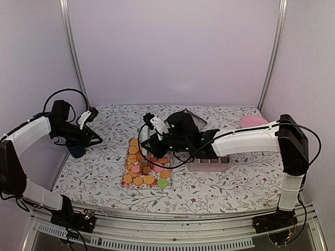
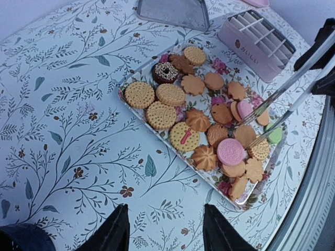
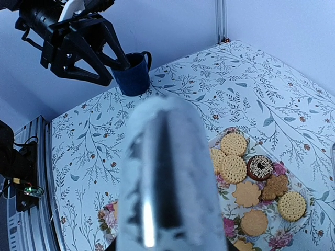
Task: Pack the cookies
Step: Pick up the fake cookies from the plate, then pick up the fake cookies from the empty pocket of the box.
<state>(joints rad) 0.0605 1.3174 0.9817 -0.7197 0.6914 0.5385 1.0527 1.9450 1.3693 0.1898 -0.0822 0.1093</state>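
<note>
The cookies (image 2: 199, 120) lie on a flowered rectangular tray (image 2: 121, 89): mostly golden rounds and flower shapes, with a few pink ones, a green one and a dark ring. From above, the cookies (image 1: 141, 167) sit mid-table. My right gripper (image 1: 161, 137) hovers over the tray, shut on metal tongs (image 2: 282, 94). The tong tips rest among the cookies toward the tray's front, beside a pink one (image 2: 231, 151). In the right wrist view the blurred tongs (image 3: 167, 183) hide my fingers. My left gripper (image 2: 165, 209) is open and empty above bare cloth, left of the tray.
A pink box with slotted compartments (image 2: 256, 44) stands right of the tray, with a grey metal lid (image 2: 175, 11) behind it. A dark blue cup (image 1: 77, 150) sits under my left arm. A pink plate (image 1: 252, 121) lies at the back right.
</note>
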